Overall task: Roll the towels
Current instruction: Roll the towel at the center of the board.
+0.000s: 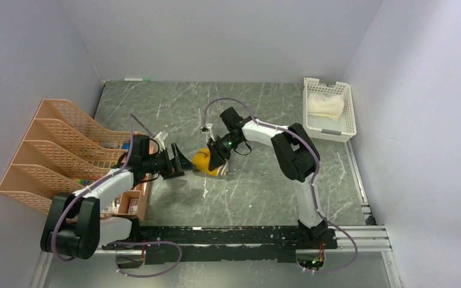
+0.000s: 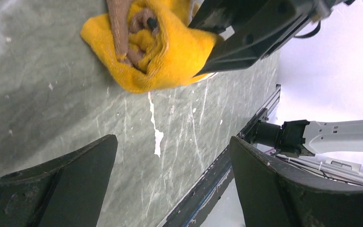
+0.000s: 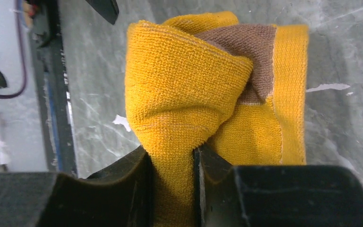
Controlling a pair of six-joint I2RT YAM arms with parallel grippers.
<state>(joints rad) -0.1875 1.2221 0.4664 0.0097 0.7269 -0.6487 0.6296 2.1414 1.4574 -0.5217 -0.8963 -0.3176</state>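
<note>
The brown and mustard-yellow towel (image 1: pixel 206 162) lies bunched in a loose roll on the marble table, mid-centre. My right gripper (image 1: pixel 219 156) is shut on a fold of this towel (image 3: pixel 208 90); the yellow cloth is pinched between the right gripper's (image 3: pixel 172 153) fingers. My left gripper (image 1: pixel 182 162) stands open just left of the roll, apart from it. In the left wrist view the towel (image 2: pixel 156 52) shows beyond the left gripper (image 2: pixel 172 139), with nothing between its fingers. The cream-white towel (image 1: pixel 326 105) lies in the white basket at the back right.
The white slotted basket (image 1: pixel 350 114) stands at the back right corner. An orange mesh file rack (image 1: pixel 48 150) fills the left side, with a small box of items (image 1: pixel 135 201) beside it. A black rail (image 1: pixel 240 235) runs along the near edge.
</note>
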